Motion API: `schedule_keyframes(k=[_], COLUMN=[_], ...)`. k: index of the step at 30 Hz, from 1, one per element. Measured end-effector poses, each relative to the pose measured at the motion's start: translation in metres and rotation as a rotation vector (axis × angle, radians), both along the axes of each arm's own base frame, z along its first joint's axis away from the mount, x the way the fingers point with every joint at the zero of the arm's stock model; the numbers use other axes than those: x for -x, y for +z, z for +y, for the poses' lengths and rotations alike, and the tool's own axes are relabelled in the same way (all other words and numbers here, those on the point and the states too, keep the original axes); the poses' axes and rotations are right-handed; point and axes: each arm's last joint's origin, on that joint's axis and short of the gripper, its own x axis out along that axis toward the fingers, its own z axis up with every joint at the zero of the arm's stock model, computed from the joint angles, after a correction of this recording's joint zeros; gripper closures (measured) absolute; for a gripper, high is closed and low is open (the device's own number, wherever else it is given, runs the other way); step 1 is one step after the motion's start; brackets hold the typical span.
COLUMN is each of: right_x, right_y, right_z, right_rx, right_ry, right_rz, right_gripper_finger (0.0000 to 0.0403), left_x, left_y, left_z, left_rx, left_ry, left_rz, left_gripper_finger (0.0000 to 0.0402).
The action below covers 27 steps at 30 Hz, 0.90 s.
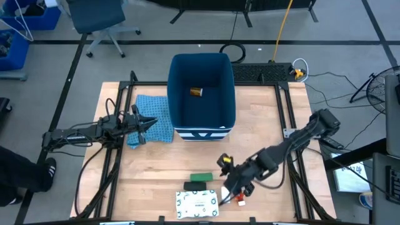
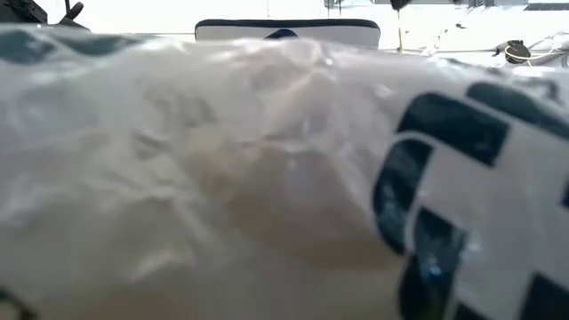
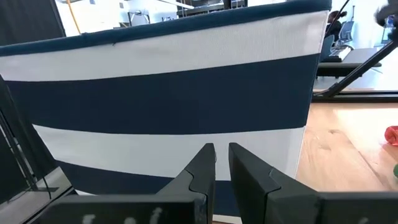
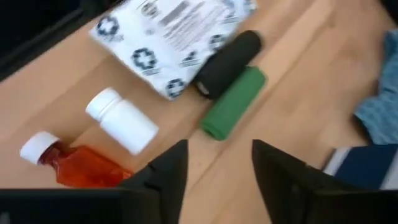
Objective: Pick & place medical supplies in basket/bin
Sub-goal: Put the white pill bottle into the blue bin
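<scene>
Your right gripper (image 4: 214, 165), fingers apart, hovers over a green box (image 4: 234, 102) and black bar (image 4: 229, 55), lying side by side, long axes parallel. An orange pill bottle (image 1: 197, 92) lies inside the dark-blue bin (image 1: 178, 94). Left gripper (image 3: 216, 163) fingers sit nearly together.

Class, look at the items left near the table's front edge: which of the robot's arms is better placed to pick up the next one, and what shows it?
Probably the right. The right gripper hangs open directly over the white bottle, red bottle and green box. The left gripper sits over the blue cloth beside the bin, far from them.
</scene>
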Motion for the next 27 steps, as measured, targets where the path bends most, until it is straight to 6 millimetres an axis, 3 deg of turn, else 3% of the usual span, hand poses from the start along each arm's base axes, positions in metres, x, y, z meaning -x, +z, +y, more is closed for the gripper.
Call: schedule_keyframes(k=[5,11,19,27], right_x=[-0.001,0.002,0.009,0.013], right_y=[-0.015,-0.032,-0.048,-0.072], right_z=[0.014,0.037,0.054,0.050], right_rx=[0.051,0.076,0.177,0.149], right_ry=[-0.040,0.036,0.105,0.173], right_rz=[-0.003,0.018,-0.024,0.023], right_gripper_finger=[0.0157,0.0117,0.0112,0.0116], left_x=[0.000,0.000,0.000,0.000], left_y=[0.000,0.000,0.000,0.000], left_z=[0.000,0.000,0.000,0.000], left_rx=[0.019,0.019,0.018,0.020], left_ry=[0.000,0.000,0.000,-0.001], left_rz=[-0.005,-0.005,-0.005,-0.005], left_gripper_finger=[0.0350,0.0350,0.0350,0.0350])
